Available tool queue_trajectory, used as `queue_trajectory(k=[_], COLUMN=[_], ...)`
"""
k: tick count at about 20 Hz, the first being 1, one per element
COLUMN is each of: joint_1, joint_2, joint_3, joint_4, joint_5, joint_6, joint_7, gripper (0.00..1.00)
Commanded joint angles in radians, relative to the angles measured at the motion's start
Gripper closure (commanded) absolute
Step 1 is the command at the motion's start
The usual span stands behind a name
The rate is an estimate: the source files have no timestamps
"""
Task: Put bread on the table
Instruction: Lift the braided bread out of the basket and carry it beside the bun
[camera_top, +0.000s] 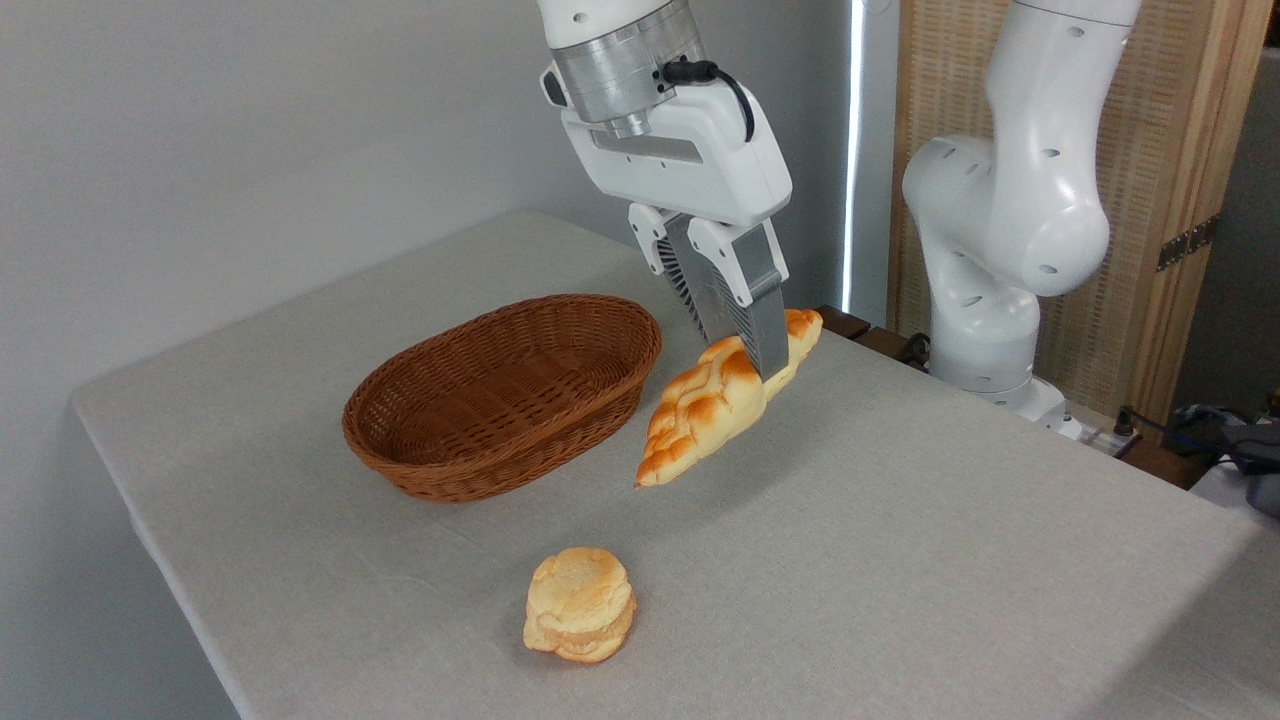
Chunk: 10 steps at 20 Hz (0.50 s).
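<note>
Golden braided bread (712, 402) is clamped between closed gripper (745, 365) fingers, tilted, just right of the wicker basket (500, 395).

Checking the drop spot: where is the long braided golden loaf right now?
The long braided golden loaf is mid-frame, clamped in the gripper, just right of the brown oval wicker basket, tilted over the grey table.

Soft, even indoor light fills a sharp picture, with a bright white strip of daylight (856, 150) glaring behind the arm, faint diffuse shadows on the grey table (900, 560) under the bread (700, 410) and basket (500, 395), and no visible blur or edge distortion.
</note>
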Motion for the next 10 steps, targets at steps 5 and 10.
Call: queue_trajectory(k=[5, 10], joint_1=[-0.008, -0.008], joint_2=[-0.011, -0.011], joint_3=[0.002, 0.002], joint_4=[0.007, 0.01], joint_5=[0.021, 0.021], joint_6=[-0.034, -0.032], joint_7=[0.026, 0.026], gripper=[0.15, 0.02])
